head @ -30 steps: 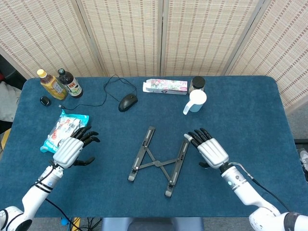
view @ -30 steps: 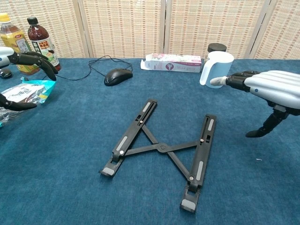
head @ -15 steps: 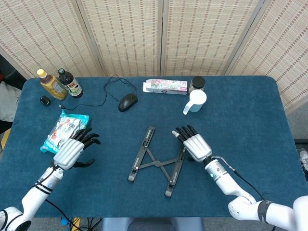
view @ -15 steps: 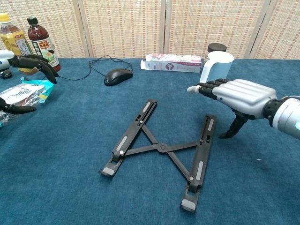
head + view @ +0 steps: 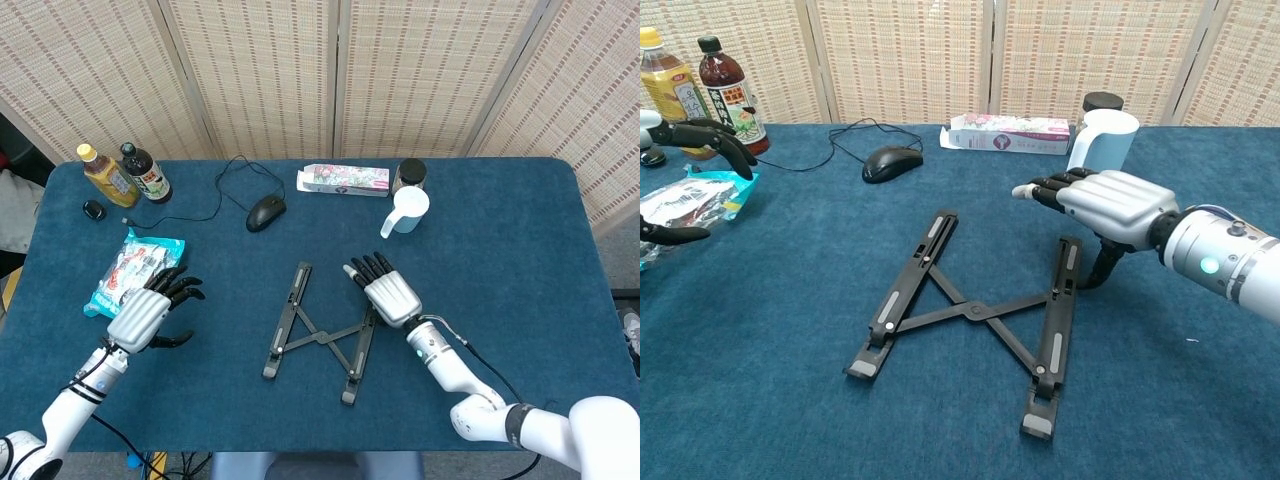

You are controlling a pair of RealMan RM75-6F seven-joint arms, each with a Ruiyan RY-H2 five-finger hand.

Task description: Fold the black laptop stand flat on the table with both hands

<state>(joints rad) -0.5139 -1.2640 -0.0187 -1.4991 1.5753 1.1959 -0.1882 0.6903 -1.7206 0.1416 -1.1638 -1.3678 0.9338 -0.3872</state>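
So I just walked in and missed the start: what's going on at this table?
A two-armed robot is working on a black laptop stand lying spread in an X on the blue table. Its right hand is at the stand's right rail, thumb down beside it, fingers stretched out above. The left hand hovers open well off to the side, near a snack bag, not touching the stand.

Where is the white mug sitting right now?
In the head view the white mug stands at the table's far side, right of centre, beside a dark-lidded jar and the flat box.
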